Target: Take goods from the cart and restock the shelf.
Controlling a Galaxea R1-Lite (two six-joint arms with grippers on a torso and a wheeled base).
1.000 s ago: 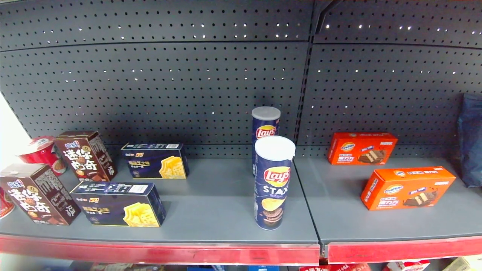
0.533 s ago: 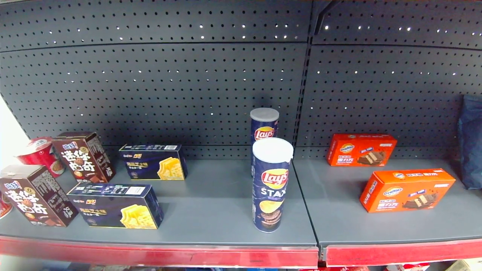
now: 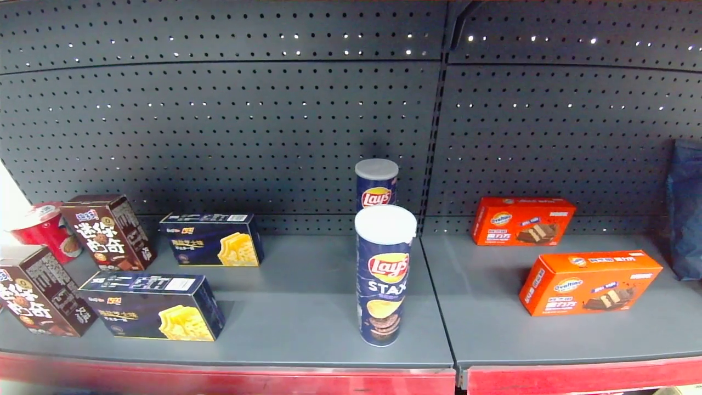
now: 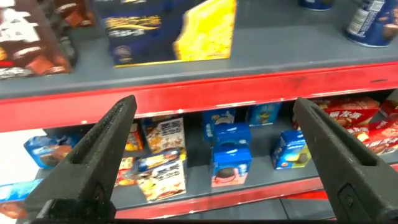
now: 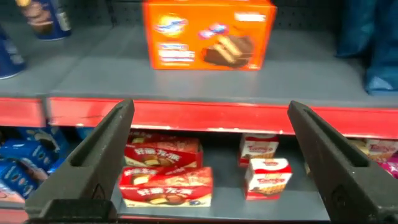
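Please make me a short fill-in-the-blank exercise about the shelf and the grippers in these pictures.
1. The front chip can and the rear chip can both stand ____ on the shelf.
2. The box lying right of the cans, nearest the shelf edge, is ____ in colour.
3. The left gripper and the right gripper are both ____ and empty.
Missing words: upright; orange; open.

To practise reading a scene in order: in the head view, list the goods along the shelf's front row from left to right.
brown cookie box → navy cracker box → upright chip can → orange wafer box
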